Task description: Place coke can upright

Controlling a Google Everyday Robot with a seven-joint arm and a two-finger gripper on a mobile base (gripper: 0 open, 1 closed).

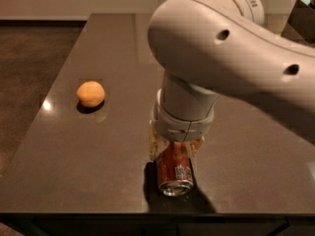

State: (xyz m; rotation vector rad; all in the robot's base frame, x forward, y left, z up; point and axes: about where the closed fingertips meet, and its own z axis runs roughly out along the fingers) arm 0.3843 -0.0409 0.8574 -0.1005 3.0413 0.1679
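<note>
The coke can [175,170] lies on its side on the dark table [98,151] near the front edge, with its silver end facing me and a small white label patch on its side. My gripper [174,152] comes down from above onto the can's far half. Its cream fingers [154,146] are closing in on both sides of the can. The large grey arm hides the can's far end.
An orange [90,93] sits on the table to the left, well apart from the can. The table's front edge runs just below the can. A dark object [301,18] stands at the back right corner.
</note>
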